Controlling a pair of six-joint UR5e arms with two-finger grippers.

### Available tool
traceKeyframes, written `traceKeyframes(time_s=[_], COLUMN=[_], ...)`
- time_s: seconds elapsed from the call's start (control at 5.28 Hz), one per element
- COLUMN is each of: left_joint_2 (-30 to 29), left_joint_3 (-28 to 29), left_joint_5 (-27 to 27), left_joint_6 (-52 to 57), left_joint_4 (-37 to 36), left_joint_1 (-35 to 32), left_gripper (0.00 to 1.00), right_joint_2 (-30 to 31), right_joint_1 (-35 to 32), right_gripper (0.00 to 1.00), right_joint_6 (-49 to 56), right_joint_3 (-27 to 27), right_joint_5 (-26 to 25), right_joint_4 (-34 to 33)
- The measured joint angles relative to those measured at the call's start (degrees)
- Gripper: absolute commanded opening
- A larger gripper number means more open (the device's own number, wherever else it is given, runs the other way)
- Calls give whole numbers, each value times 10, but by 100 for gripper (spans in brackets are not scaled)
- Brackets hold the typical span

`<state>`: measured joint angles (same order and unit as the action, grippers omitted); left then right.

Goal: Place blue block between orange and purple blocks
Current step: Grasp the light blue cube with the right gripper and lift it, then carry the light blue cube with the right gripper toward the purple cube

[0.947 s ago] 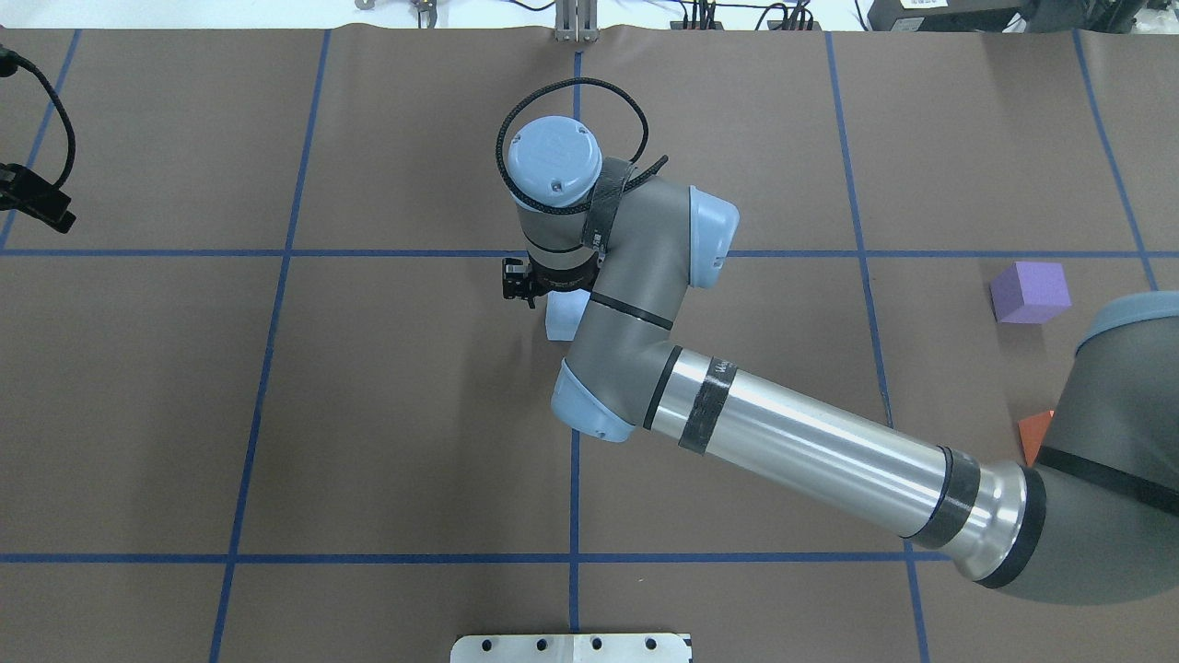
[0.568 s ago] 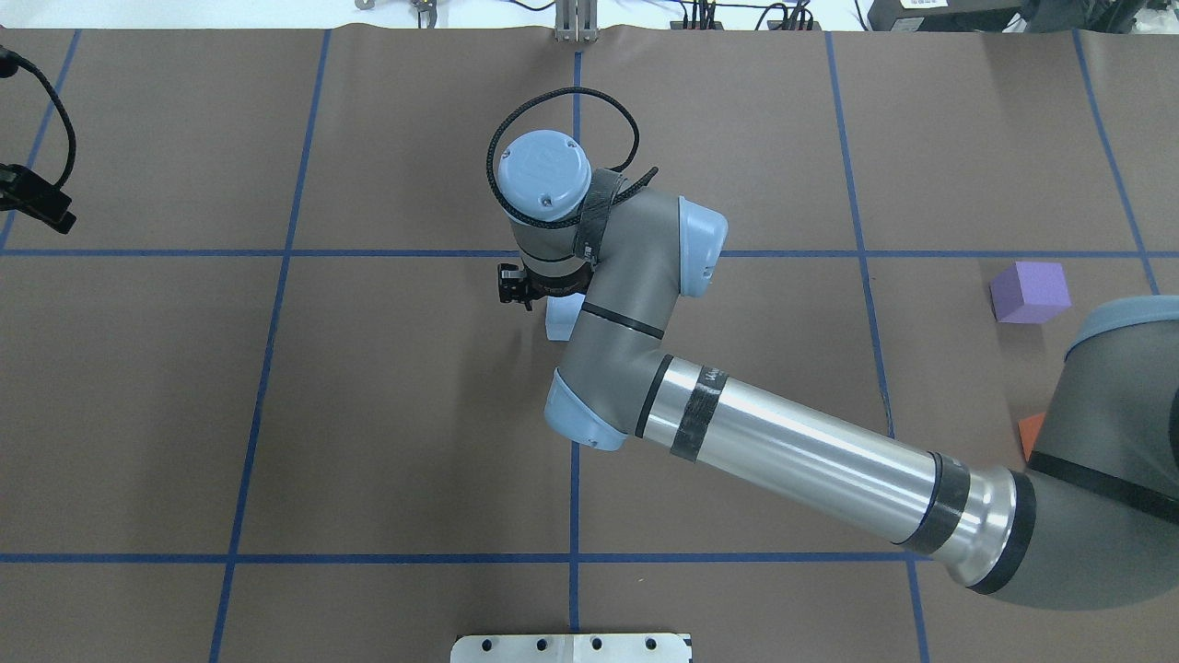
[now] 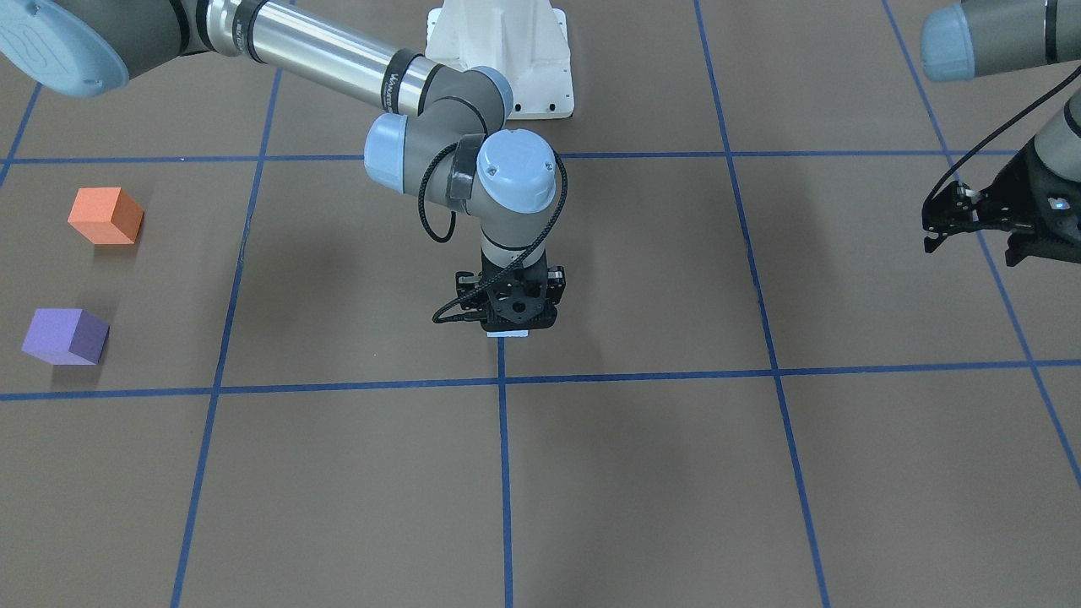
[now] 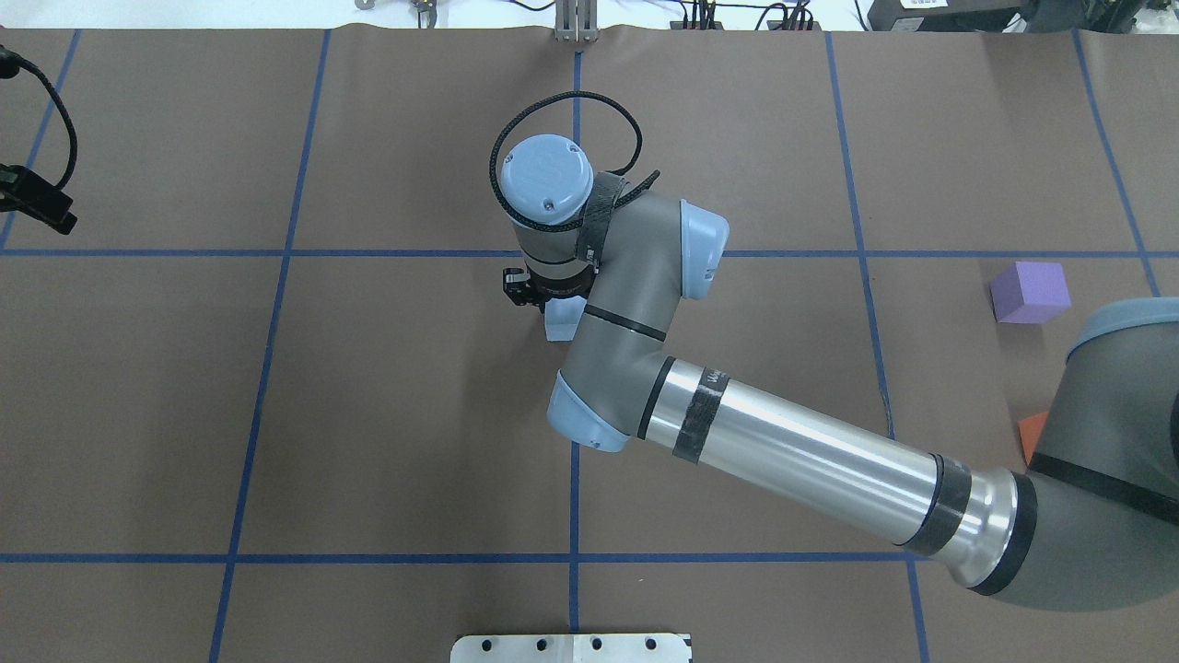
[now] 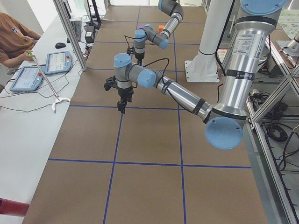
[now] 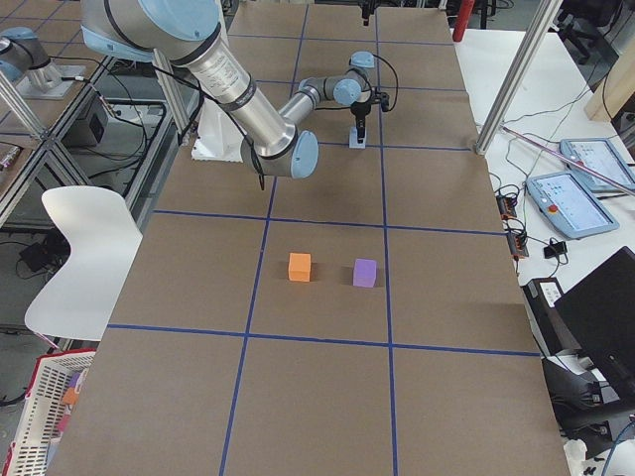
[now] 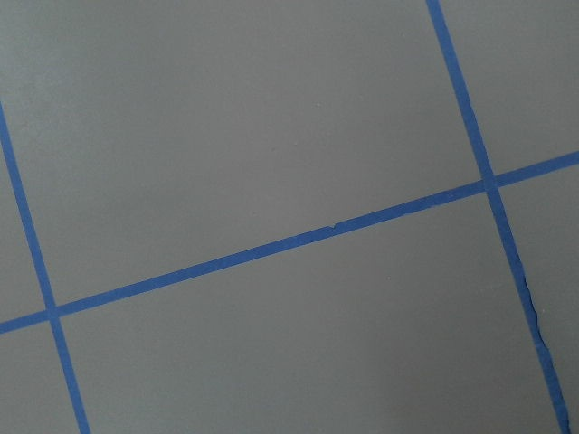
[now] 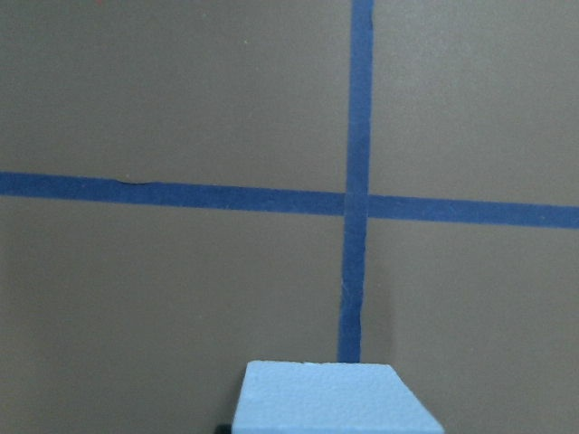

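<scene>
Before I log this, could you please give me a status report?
Left gripper off to the side, jaws unclear. Right gripper low over blue block, grip hidden. Orange block and purple block apart, gap between them clear.

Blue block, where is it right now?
In the overhead view the blue block sits near the table's middle, beside the centre tape line, directly under the right gripper and far left of the purple block.
</scene>
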<state>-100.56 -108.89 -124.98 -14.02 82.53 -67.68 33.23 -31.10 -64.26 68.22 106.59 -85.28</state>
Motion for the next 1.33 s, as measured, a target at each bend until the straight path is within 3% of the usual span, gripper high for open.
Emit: traceKeyframes(time_s=[0.38,0.57,0.95,1.33], left_joint_2=[0,0,0,2], left_joint_3=[0,-2,-5,-9], left_joint_5=[0,0,-6,-21], left_joint_6=[1,2,5,4], left_joint_4=[0,-1,-3,-4], left_joint_1=[0,0,-1,-2], left_gripper=[100,100,100,100], right_joint_2=[4,21,132,225], right_joint_1=[-29,-53,-118,-189], right_gripper=[0,0,0,0], right_joint_6=[1,5,46,147], right_joint_3=[41,109,282,381], right_joint_5=[37,57,96,116], right_joint_4=[-23,-76,-149,-230])
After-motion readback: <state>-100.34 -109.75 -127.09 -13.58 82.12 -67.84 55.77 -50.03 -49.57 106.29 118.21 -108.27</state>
